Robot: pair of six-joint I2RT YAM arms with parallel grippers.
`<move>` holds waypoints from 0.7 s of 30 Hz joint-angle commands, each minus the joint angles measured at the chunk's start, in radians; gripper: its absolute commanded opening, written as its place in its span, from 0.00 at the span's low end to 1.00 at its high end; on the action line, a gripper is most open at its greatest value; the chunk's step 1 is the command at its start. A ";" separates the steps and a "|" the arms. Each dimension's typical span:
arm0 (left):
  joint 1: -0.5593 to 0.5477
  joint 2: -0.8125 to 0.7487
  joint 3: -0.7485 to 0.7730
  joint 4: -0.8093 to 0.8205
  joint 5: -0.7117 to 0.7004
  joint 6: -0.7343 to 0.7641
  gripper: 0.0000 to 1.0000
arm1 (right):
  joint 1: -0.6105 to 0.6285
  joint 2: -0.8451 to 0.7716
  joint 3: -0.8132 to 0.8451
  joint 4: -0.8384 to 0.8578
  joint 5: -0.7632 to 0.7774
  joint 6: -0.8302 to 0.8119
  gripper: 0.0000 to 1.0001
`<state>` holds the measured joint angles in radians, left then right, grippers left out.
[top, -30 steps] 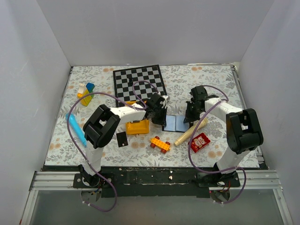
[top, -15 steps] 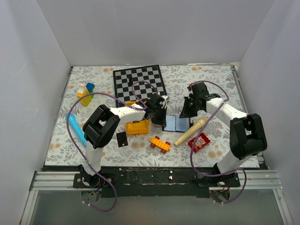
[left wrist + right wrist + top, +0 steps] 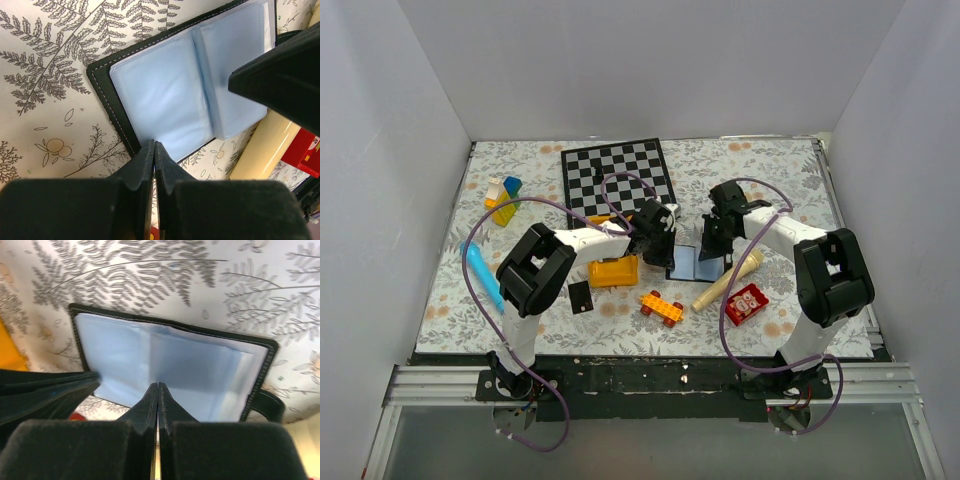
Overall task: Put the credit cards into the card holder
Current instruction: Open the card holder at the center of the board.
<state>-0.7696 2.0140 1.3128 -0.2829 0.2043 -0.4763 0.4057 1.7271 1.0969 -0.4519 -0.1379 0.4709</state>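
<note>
The card holder (image 3: 695, 262) lies open on the table, blue-grey inside up, between my two grippers. In the left wrist view my left gripper (image 3: 154, 146) is shut with its tips at the near edge of the card holder (image 3: 175, 90); I see no card between the fingers. In the right wrist view my right gripper (image 3: 158, 386) is shut with its tips over the middle fold of the card holder (image 3: 165, 360). The snap tab (image 3: 267, 405) sticks out at the right. One credit card (image 3: 580, 296) lies flat on the table left of the orange block.
An orange block (image 3: 613, 270), a toy car (image 3: 661, 307), a wooden pin (image 3: 728, 281) and a red box (image 3: 746, 303) crowd round the card holder. A chessboard (image 3: 617, 176) lies behind. A blue pen (image 3: 483, 276) and coloured blocks (image 3: 503, 198) lie at the left.
My right gripper has moved left over the right half of the card holder. The left arm and the card holder have not moved.
</note>
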 commanded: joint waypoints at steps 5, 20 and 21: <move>0.010 -0.009 -0.024 -0.076 -0.063 0.018 0.00 | -0.004 0.043 0.018 -0.099 0.202 0.009 0.01; 0.012 -0.018 -0.035 -0.090 -0.088 0.011 0.00 | -0.001 -0.015 0.051 -0.170 0.307 -0.021 0.01; 0.010 -0.023 -0.035 -0.090 -0.089 0.011 0.00 | -0.001 -0.038 0.035 -0.148 0.288 -0.032 0.01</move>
<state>-0.7692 2.0140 1.3128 -0.2840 0.2012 -0.4805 0.4080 1.7710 1.1446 -0.5892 0.1104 0.4686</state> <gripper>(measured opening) 0.008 0.023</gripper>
